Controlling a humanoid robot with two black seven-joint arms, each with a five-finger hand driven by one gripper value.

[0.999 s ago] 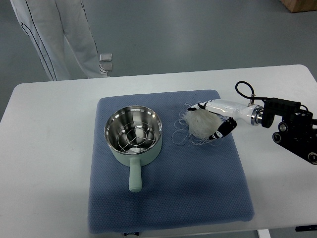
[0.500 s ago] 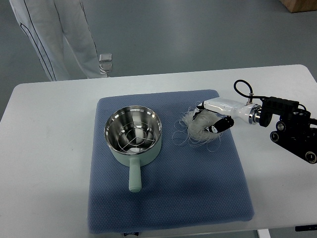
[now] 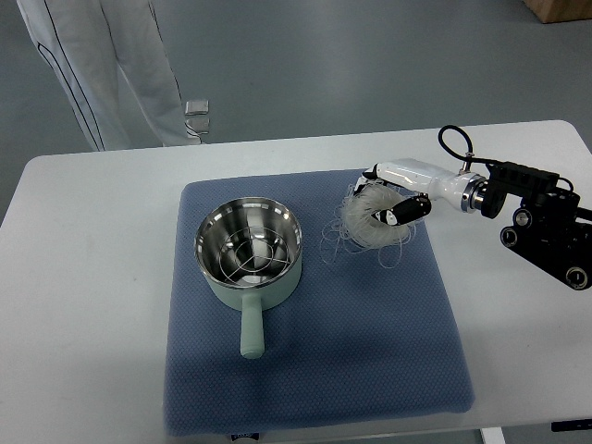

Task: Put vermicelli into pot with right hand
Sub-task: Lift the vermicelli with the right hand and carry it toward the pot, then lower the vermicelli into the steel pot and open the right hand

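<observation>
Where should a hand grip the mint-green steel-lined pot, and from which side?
Grip the mint-green steel-lined pot by its straight handle, coming from the table's near edge: the handle sticks out that way over the blue mat, clear of the vermicelli.

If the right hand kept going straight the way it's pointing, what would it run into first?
Probably the pot. The right hand, closed on the vermicelli, points left toward it over the blue mat; its height is unclear.

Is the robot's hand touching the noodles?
Touching. In the top view, the right hand has its fingers curled around the vermicelli bundle above the blue mat, to the right of the pot.
</observation>
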